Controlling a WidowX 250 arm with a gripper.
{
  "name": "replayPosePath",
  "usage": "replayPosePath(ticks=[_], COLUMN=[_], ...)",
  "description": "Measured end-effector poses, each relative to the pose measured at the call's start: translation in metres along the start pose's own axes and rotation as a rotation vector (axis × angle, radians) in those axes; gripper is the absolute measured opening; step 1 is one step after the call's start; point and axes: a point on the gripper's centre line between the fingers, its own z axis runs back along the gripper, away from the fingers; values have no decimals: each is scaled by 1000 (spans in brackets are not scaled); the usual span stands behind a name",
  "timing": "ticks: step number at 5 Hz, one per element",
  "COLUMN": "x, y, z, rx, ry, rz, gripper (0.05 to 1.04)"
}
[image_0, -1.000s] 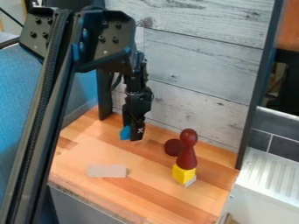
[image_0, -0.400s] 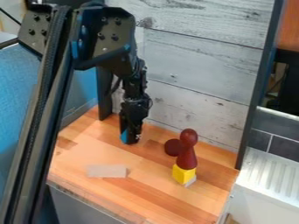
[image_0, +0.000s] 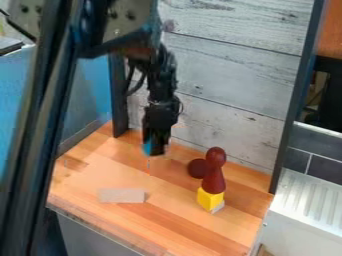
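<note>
Since the last frame the gripper (image_0: 155, 150) has come up and a bit toward picture right, blue piece (image_0: 147, 147) along with it; the upper arm has swung too. Gripper looks closed on the blue piece, which sits at the fingertips, over the back left of the wooden tabletop (image_0: 93, 185) — probably pinched between the fingers, since it travels with them.

Dark red cone (image_0: 213, 181) stands on the yellow cube (image_0: 210, 199), round dark red knob (image_0: 216, 156) on top; the cube's flat top likely gives the cone its footing. Dark red disc-like shape (image_0: 197, 168) just beside, picture left. Pale flat block (image_0: 121, 195) lies on its broad side near the front, so should stay put.

Hard to make out: most of the blue piece is behind black fingers, its shape unclear. Grey bit (image_0: 218, 207) at the cube's lower corner mostly hidden — can't tell if it's underneath or behind. Arm base cut off.
</note>
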Motion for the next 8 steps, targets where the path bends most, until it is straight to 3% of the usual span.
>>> replayPosePath(ticks=[1,3,4,5,6,7,8], x=[-4,4,15,21,28,36,44], y=[-14,-44,-56,-65,-67,-62,-58], z=[29,57,58,40,22,22,17], rx=[7,-40,-55,-77,-62,-30,-19], ry=[-24,-77,-86,-55,-58,-109,-126], rz=[66,108,90,55,24,14,17], gripper=[571,571,571,571,571,571,571])
